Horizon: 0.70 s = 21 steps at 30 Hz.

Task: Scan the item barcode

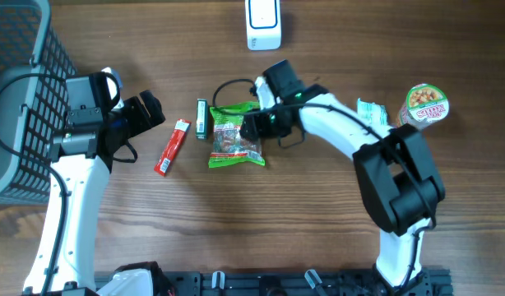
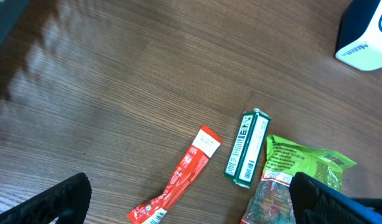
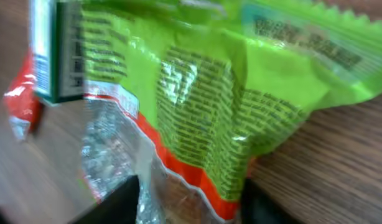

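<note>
Evidently the pick-up step is in hand. The right gripper (image 3: 191,202) has its jaws partway apart, one on each side of the right edge of the green snack bag (image 1: 234,136). Whether they already pinch it I cannot tell. The bag lies flat at mid-table, its printed back facing the wrist camera. Its left edge is just beside a slim green box (image 1: 201,119), and a red stick packet (image 1: 172,148) lies further left.

The left gripper (image 1: 150,119) hangs wide open and empty near the basket (image 1: 22,99). At the far edge stands a white device (image 1: 263,25), probably the scanner.

Next, I judge, the grip must be firm before lifting. The bag then has to be carried to the far side and turned so its barcode faces the white device. The crinkly film may slip or fold.
</note>
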Each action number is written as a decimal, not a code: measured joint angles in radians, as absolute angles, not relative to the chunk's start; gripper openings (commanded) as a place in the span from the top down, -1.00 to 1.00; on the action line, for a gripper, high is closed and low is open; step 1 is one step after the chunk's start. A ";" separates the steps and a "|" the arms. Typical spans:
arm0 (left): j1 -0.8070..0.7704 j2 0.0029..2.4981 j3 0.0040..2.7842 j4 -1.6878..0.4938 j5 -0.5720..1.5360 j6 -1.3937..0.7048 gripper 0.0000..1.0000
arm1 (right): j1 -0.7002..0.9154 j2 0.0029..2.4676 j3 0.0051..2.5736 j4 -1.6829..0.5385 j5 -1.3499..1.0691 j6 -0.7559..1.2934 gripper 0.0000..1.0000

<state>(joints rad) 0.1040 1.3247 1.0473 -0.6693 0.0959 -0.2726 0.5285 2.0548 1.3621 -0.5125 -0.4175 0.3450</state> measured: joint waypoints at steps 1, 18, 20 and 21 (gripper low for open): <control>0.104 1.325 1.047 -0.669 0.096 -0.272 -1.00 | 0.536 2.055 1.361 -0.516 -0.395 0.351 0.67; 0.104 1.325 1.047 -0.669 0.096 -0.273 -1.00 | 0.513 1.918 1.354 -0.674 -0.278 0.336 0.70; 0.104 1.325 1.047 -0.669 0.096 -0.273 -1.00 | 0.512 1.918 1.354 -0.676 -0.335 0.323 0.91; 0.104 1.325 1.047 -0.669 0.096 -0.273 -1.00 | 0.510 1.917 1.354 -0.673 -0.367 0.317 0.91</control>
<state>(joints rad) 0.1040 1.3247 1.0473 -0.6693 0.0959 -0.2726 0.5102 1.9167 1.3540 -0.6727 -0.3672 0.3172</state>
